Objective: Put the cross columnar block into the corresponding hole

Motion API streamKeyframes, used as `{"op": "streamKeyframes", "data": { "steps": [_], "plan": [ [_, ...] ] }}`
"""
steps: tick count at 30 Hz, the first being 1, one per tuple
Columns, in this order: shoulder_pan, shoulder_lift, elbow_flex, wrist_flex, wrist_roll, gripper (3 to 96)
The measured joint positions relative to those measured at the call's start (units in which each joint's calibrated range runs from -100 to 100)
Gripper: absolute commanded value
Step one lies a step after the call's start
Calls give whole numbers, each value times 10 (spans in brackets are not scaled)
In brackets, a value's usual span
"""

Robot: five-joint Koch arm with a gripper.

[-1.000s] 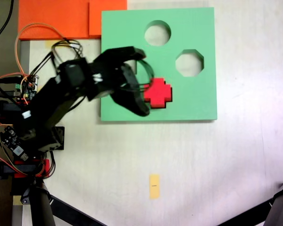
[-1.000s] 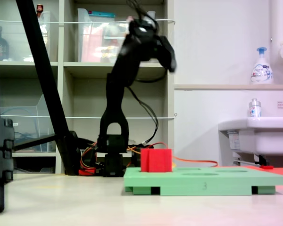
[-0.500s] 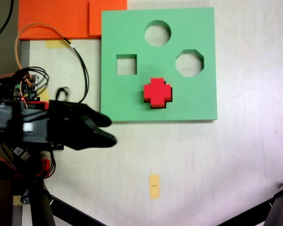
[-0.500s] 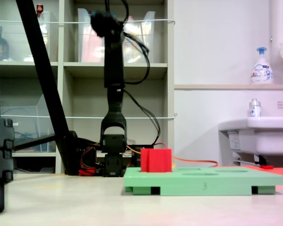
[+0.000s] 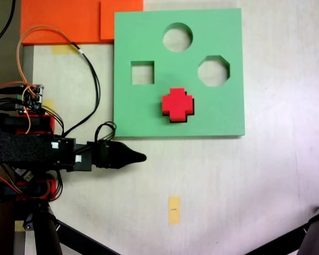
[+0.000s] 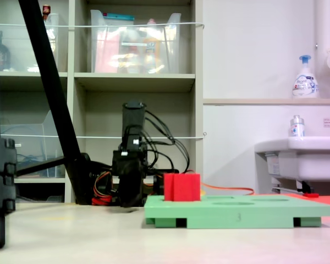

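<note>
Cross columnar block point(image 5: 177, 104) sat in the corresponding hole point(image 5: 178, 118) of the green board point(image 5: 223, 111), standing proud of the board surface in the second exterior view point(image 6: 182, 187). Gripper point(image 5: 128, 156) was off the board, below its lower-left corner in the first exterior view, well apart from the block, jaws pressed together to a point and holding nothing. Arm lay folded low, pointing toward the first exterior view's right. Bare table point(image 5: 266, 180) around the tip; a yellow tag point(image 5: 174, 210) lay further down. Square cutout point(image 5: 142, 73), round cutout point(image 5: 177, 37) and octagonal cutout point(image 5: 213, 70) were unfilled.
</note>
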State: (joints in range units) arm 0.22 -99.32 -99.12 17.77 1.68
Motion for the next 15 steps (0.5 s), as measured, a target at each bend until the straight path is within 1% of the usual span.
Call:
{"op": "streamKeyframes", "data": {
  "steps": [2, 3, 4, 5, 6, 8, 15],
  "plan": [
    [0, 0, 0, -12, -13, 509],
    [0, 0, 0, -38, -15, 493],
    [0, -1, 0, -79, -18, 424],
    [0, -1, 2, -110, -18, 416],
    [0, -1, 3, -118, -18, 424],
    [0, -1, 3, -118, -18, 511],
    [-1, -1, 3, -118, -18, 510]
  ]
}}
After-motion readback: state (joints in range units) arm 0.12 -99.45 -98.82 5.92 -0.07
